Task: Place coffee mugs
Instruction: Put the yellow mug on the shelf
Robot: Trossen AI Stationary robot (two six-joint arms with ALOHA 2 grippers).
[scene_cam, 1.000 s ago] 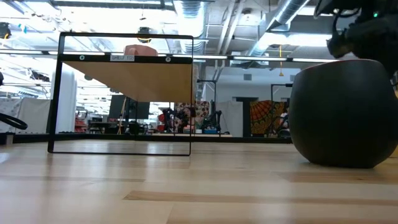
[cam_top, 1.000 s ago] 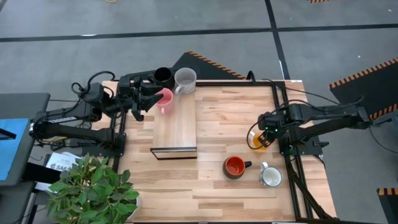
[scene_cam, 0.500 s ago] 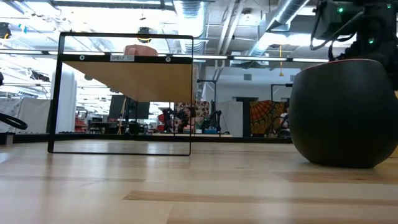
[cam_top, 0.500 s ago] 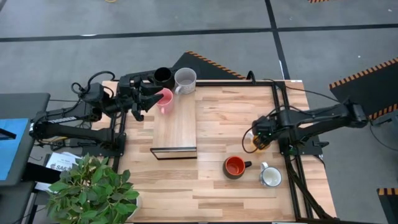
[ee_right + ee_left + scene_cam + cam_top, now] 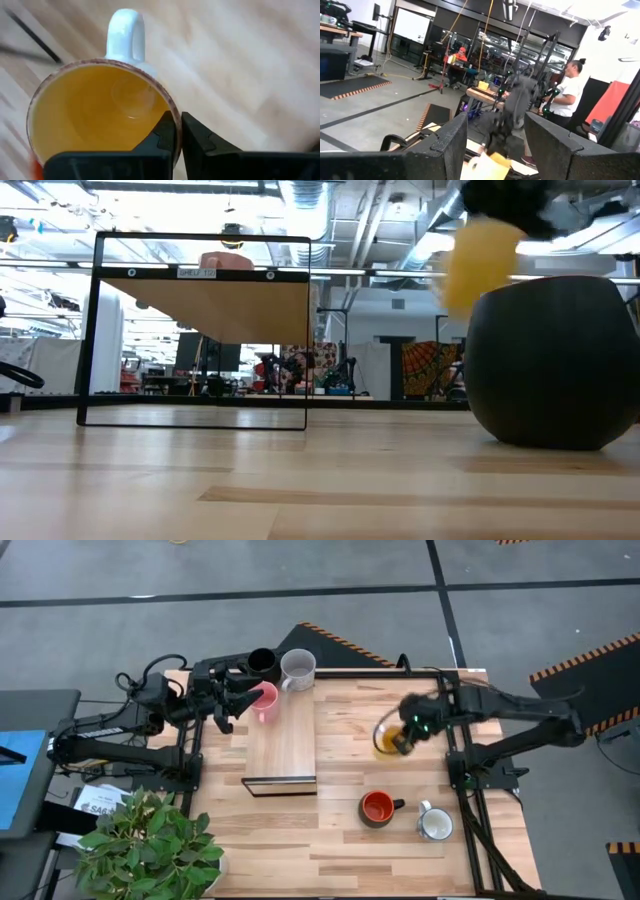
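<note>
Presently the orange-yellow mug (image 5: 388, 738) hangs clear above the wooden counter (image 5: 340, 840), its rim pinched between the closed fingers (image 5: 165, 131) of the right tool (image 5: 408, 732); the wrist view shows its white handle on the far side from the grip. Nearer the front edge, the red-orange mug (image 5: 377, 807) and the white mug (image 5: 436, 825) stand on the counter, close together. A small wooden shelf (image 5: 281, 745) stands left of the middle. At the far left corner the pink mug (image 5: 266, 700), pale grey mug (image 5: 298, 667) and black mug (image 5: 262, 662) cluster, with the left tool (image 5: 232, 705) just beside the pink mug, fingers spread and empty
</note>
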